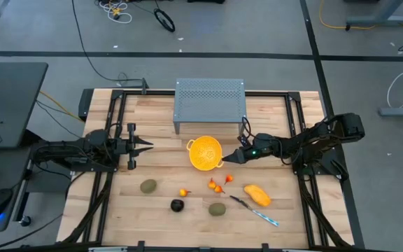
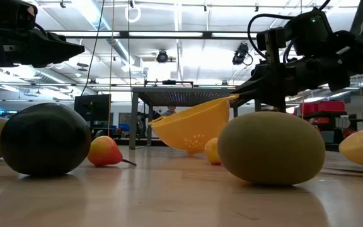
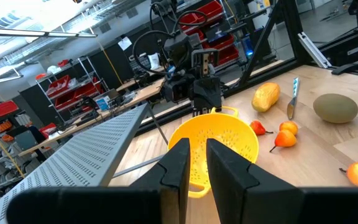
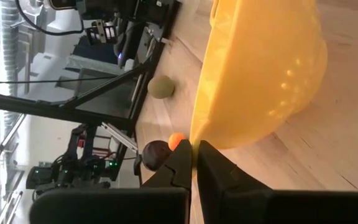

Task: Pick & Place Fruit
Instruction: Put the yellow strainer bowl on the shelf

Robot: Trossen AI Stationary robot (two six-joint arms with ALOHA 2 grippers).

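The right tool (image 1: pixel 235 158) is clamped on the colander (image 1: pixel 205 152) rim at frame centre, tilting it. Lower it level before release. The fruit (image 1: pixel 257 194) lies on the table (image 1: pixel 152 126) below. The left tool (image 1: pixel 147 145) waits at centre left, nearly closed and empty.

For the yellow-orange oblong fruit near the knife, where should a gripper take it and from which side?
Grip the yellow-orange oblong fruit across its narrow middle, coming straight down from above. It lies flat, long axis slanted, so the jaws should turn crosswise to it. The knife lies close on its near side, probably leaving little room.
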